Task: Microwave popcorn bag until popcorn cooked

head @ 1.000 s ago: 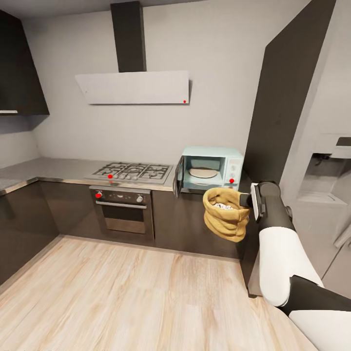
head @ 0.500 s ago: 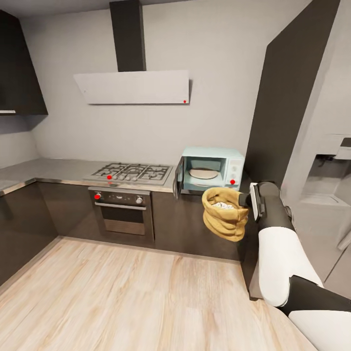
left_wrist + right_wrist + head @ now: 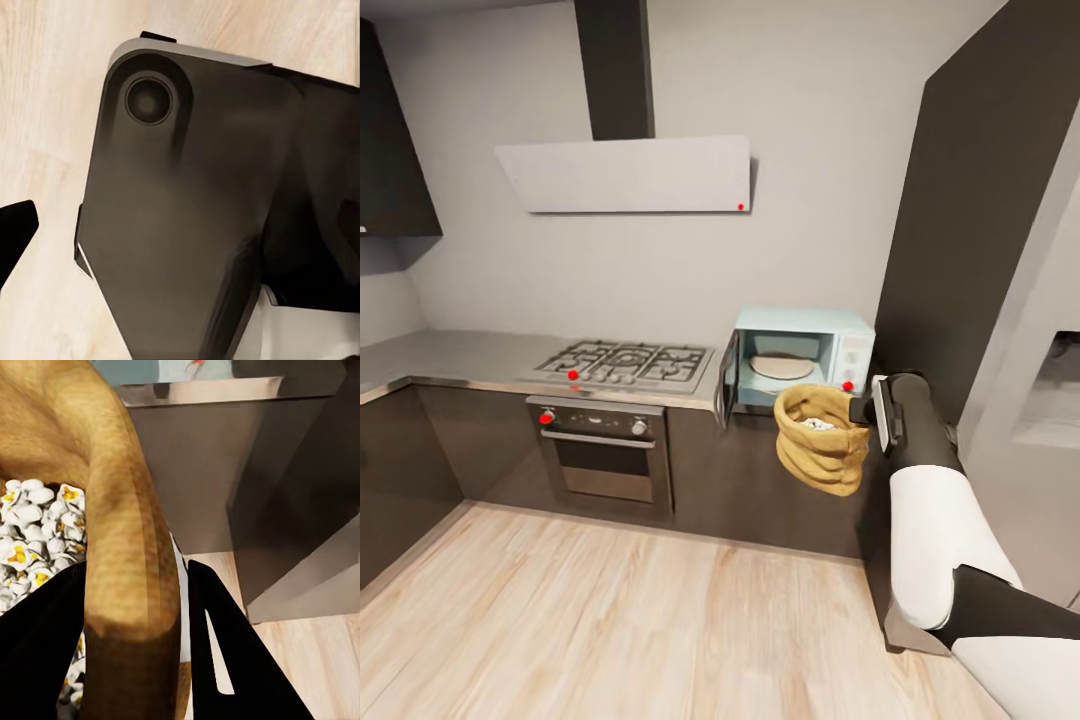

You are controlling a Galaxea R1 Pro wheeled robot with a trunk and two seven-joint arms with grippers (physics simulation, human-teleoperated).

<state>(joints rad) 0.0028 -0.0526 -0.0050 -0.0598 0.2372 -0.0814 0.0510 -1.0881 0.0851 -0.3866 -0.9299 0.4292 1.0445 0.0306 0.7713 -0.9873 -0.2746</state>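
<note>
The golden-brown popcorn bag (image 3: pixel 820 452) hangs in the air in front of the black cabinets, just below the microwave (image 3: pixel 806 358). My right gripper (image 3: pixel 865 410) is shut on the bag's rolled rim from the right side. In the right wrist view the rim (image 3: pixel 127 532) sits between the two black fingers (image 3: pixel 240 660), and puffed white popcorn (image 3: pixel 34 529) fills the sack. Whitish popcorn (image 3: pixel 818 424) also shows in the bag's mouth from the head camera. The mint-blue microwave stands on the countertop (image 3: pixel 450 352) with its door (image 3: pixel 727 381) swung open and a pale turntable inside. One black fingertip (image 3: pixel 15 234) of my left gripper shows over the wood floor.
A gas hob (image 3: pixel 625 362) lies left of the microwave, with a black oven (image 3: pixel 600 450) below and a range hood (image 3: pixel 625 175) above. A tall dark panel (image 3: pixel 970 250) and the fridge (image 3: pixel 1050 420) stand to the right. Pale plank floor (image 3: pixel 610 620) stretches before the cabinets.
The whole view has shifted: the camera moved closer to the counter, so the microwave looks larger and lower. The bag stays held in my right gripper at the same spot relative to the arm.
</note>
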